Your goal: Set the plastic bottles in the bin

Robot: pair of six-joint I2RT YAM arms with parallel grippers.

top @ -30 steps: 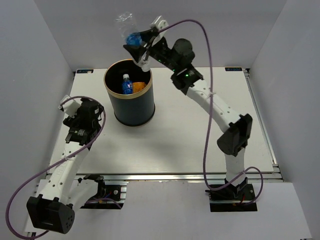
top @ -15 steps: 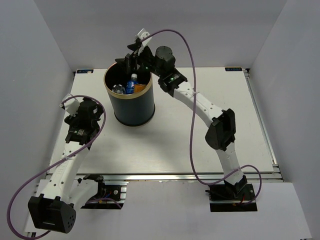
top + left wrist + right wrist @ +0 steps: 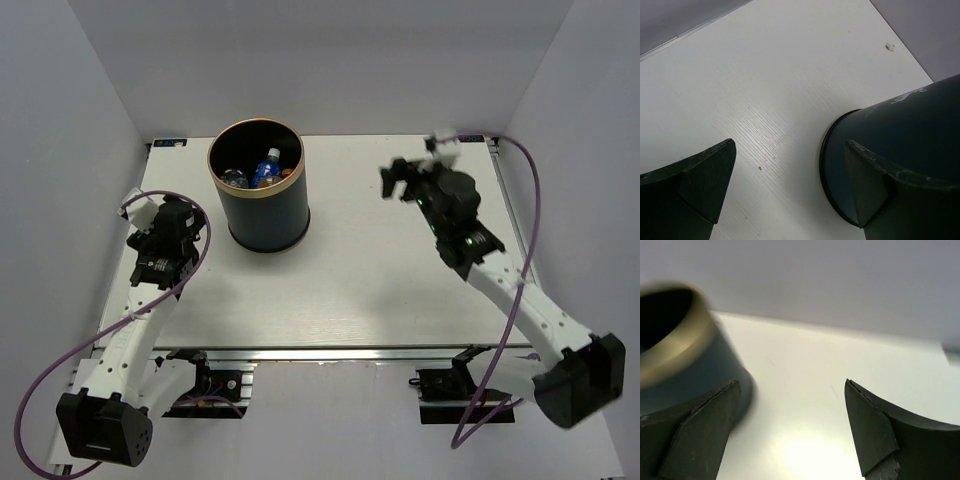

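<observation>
The right pincer (image 3: 398, 181) had swung clear to the frame's right, wide and empty, its load dropped among the plastic bottles (image 3: 262, 170) in the bin (image 3: 262, 215); the left pincer (image 3: 789, 144) gaped idle.

The bin (image 3: 262, 220) stands tall in the upper left of the top view. Its mouth is unobstructed from above, with the plastic bottles (image 3: 266, 168) lying low inside. Bare table (image 3: 360, 280) spreads across the centre and lower frame. Grey walls (image 3: 70, 150) close in left, back and right. The left gripper (image 3: 790, 150) sits near the bin's base.
</observation>
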